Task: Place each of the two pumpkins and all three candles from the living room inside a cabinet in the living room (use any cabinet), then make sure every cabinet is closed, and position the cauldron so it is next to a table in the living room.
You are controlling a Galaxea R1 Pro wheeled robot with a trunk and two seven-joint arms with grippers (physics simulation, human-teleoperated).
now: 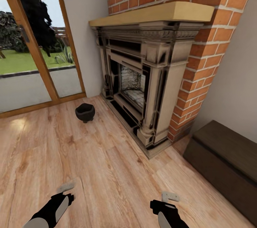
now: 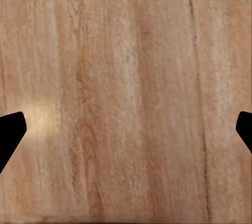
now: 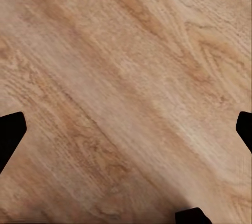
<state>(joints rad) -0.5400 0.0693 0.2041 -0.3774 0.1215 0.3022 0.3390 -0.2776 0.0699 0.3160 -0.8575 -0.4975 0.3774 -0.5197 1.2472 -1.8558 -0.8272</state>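
Both of my jaws stand wide apart with nothing between them: in each wrist view the dark fingertips sit at opposite edges of the picture and only bare floor [image 2: 126, 98] planks show between them. From the head view, the left jaws [image 1: 63, 193] and right jaws [image 1: 167, 201] hang low in front of me, pointed down at the floor, well apart from one another.

Looking outward, the cauldron [image 1: 85, 112] stands upright on the floor ahead and a little to the left, mouth up, near the left front corner of the fireplace [image 1: 142, 89] and not far from the glass door [image 1: 32, 53]. It lies nearly straight ahead of the left jaws and off on a diagonal from the right ones, so I judge the left arm the nearer. It is round, so no axis matters; what matters is closing the gap, which I think calls for driving forward first.

A low dark cabinet [image 1: 225, 160] sits along the wall to the right, beyond the right jaws, and appears shut.
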